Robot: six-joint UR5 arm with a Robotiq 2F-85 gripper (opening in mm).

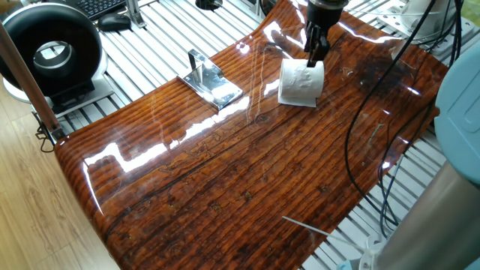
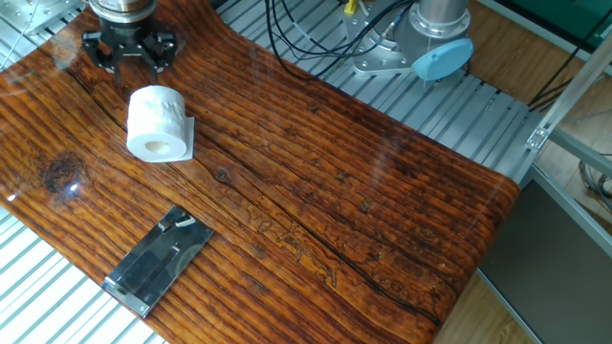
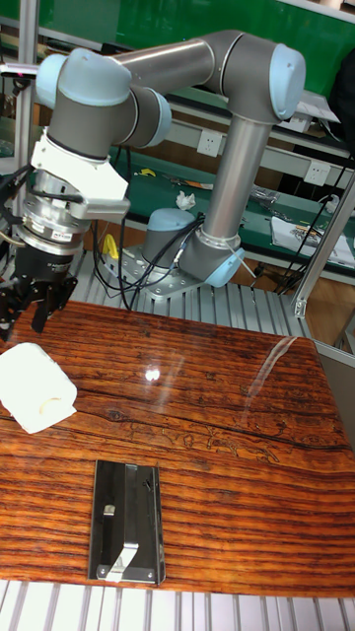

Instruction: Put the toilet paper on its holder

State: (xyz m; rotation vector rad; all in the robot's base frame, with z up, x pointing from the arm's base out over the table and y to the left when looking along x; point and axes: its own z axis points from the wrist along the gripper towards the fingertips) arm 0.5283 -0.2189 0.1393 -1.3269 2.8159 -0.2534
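Upper left of the glossy wood-grain tabletop (image 2: 382, 210): embossed white toilet paper (image 2: 157, 122) lying sideways, hollow core showing. End effector (image 2: 128, 59) above, fingers spread, released. Chrome oblong-based holder (image 2: 159, 258) lower left.

A robotics lab or workshop is shown. An industrial robot arm (image 3: 197, 69) is bolted by its base (image 2: 421, 48) to a slatted aluminium frame (image 2: 449, 115), on which a glossy wood-grain bench (image 1: 247, 165) is laid. Loose black cables (image 2: 306, 38) are run across the slats. A keyboard (image 1: 101, 6) and mouse (image 1: 115, 22) are seen behind, and green-topped worktables (image 3: 247, 212) strewn with papers stand beyond the arm.
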